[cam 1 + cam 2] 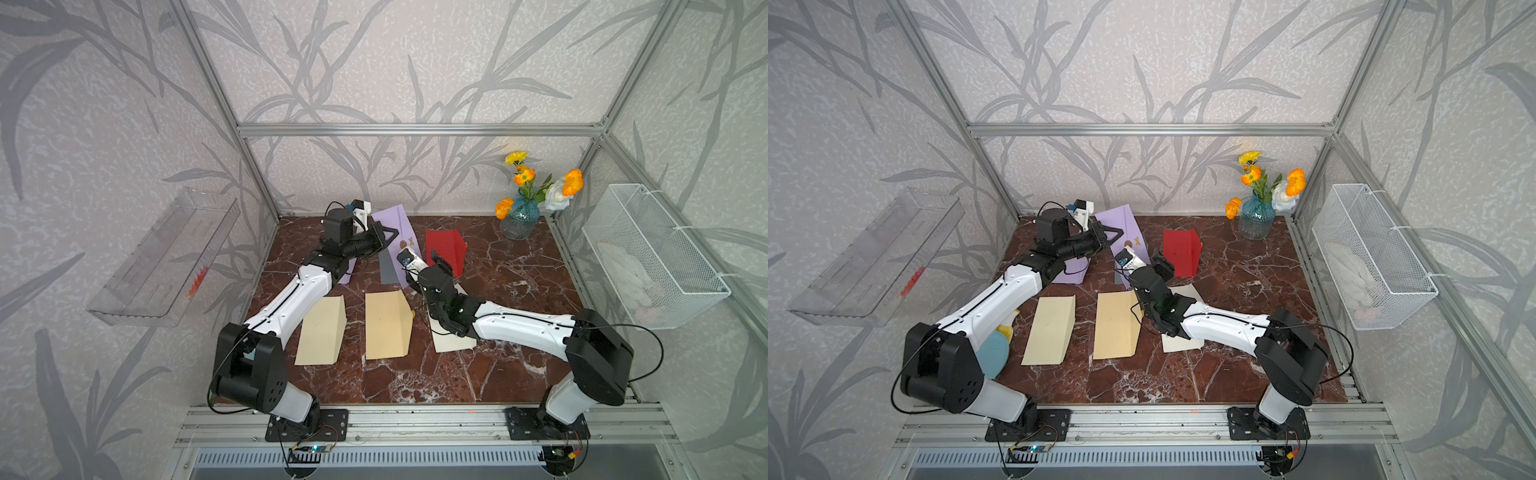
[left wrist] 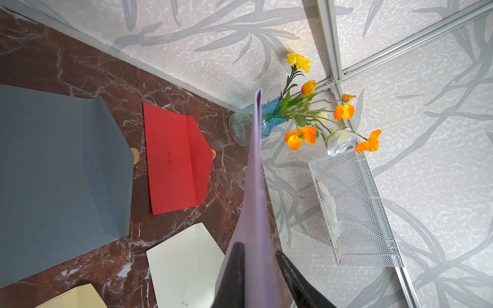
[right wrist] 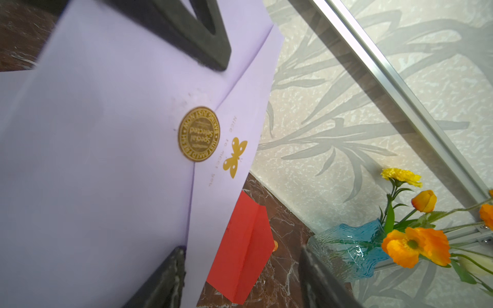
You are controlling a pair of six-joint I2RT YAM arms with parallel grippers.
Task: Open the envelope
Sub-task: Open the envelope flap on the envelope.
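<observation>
Right, we find the left tool [image 1: 390,236] pressed together on the purple envelope [image 1: 392,220], just above the centre of the frame in both top views. The envelope is lifted and tilted, its upper corner showing against the back wall; whether its lower edge touches the tabletop [image 1: 457,382] we cannot tell. From the left wrist view we look along the sheet edge-on, running up the middle of the frame between the two black fingers [image 2: 232,274], which clamp it at the bottom.

Over to the right wrist view: the envelope fills the left half of the frame, its pointed flap lies closed, and a round gold seal [image 3: 198,138] sits over the flap's tip, with a gold butterfly [image 3: 234,157] printed just beside it. One finger of the left tool lies flat on the paper at the top of that frame.

The right tool [image 1: 439,259] hovers just to the lower right of the envelope in both top views, its jaws spread wide and pinching nothing. Through the gap we see the envelope's long side edge and the red envelope [image 3: 240,250] lying flat beyond. A grey envelope [image 2: 53,173] lies below the purple one, partly hidden by the right arm.

In the lower middle of the top views we see a cream envelope [image 1: 322,330] and a second cream envelope [image 1: 386,326] side by side, and a white envelope [image 1: 451,343] under the right arm. A blue glass vase [image 1: 519,222] of flowers stands at the upper right.
</observation>
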